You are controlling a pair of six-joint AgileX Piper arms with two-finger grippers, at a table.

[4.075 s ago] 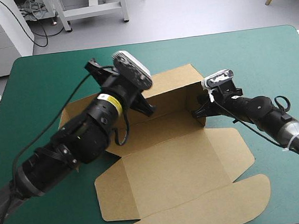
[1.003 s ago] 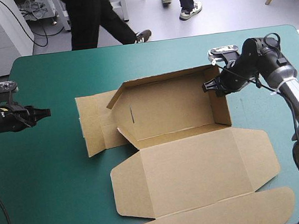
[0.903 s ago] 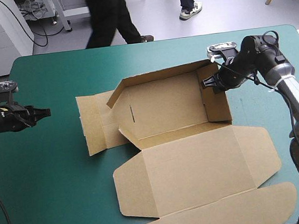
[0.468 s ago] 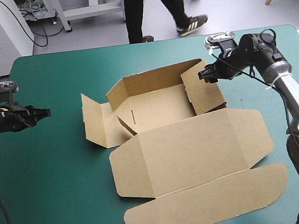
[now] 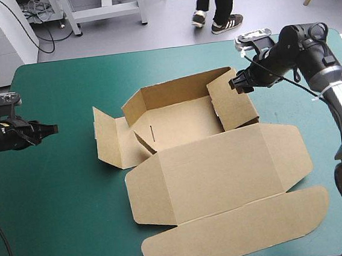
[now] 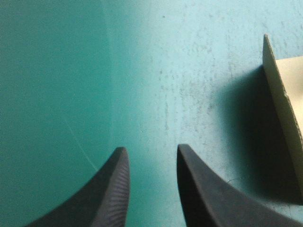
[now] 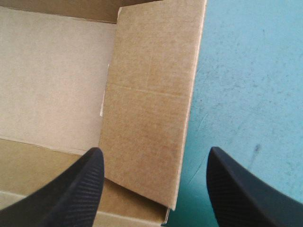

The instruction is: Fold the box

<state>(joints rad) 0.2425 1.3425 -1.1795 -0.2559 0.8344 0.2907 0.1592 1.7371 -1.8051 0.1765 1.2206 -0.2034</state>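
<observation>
The left wrist view cuts off the flat-cut brown cardboard box (image 6: 289,94), leaving one flap edge. In the high view, whether the right gripper (image 5: 235,85) touches the wall nearest the table's (image 5: 56,193) right edge is too small to tell.

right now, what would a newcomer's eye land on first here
The brown box, mid-table on the teal-green cover: its walls stand raised while its broad lid lies flat toward the near edge. Next, the right gripper at the top of the box's right wall, fingers open. The left gripper is far off by the table's left edge, also open.
</observation>
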